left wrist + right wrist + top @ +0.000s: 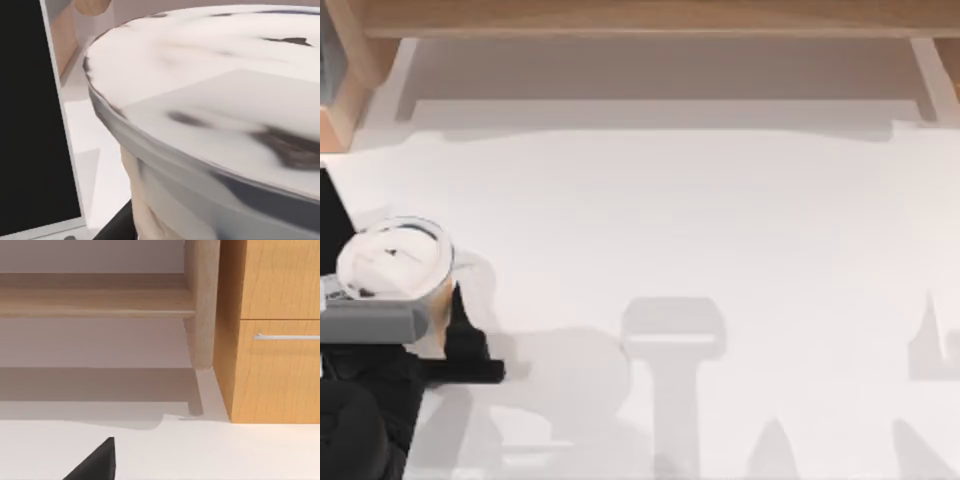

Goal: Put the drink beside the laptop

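The drink (395, 258) stands upright near the left edge of the white surface (720, 230), its white round lid facing the overhead camera and a strip of orange label showing down its right side. Just to its left, at the very edge of the surface, a black sliver of the laptop (332, 215) screen shows. In the left wrist view the drink (210, 115) looms very close, the lid rim and the pale cup wall below it taking up most of the picture, with the laptop (30, 125) screen and its thin silver frame standing upright just beside it. My left arm reaches in from the lower left corner of the surface, its grey wrist block lying against the near side of the cup, and the left gripper (430, 315) is clamped on the cup, one dark finger (465, 335) showing at the cup's lower right side. My right arm is parked toward the right edge; a dark finger (95, 462) tip of the right gripper shows over bare surface facing a wooden cabinet (270, 340), and I cannot tell how its fingers stand.
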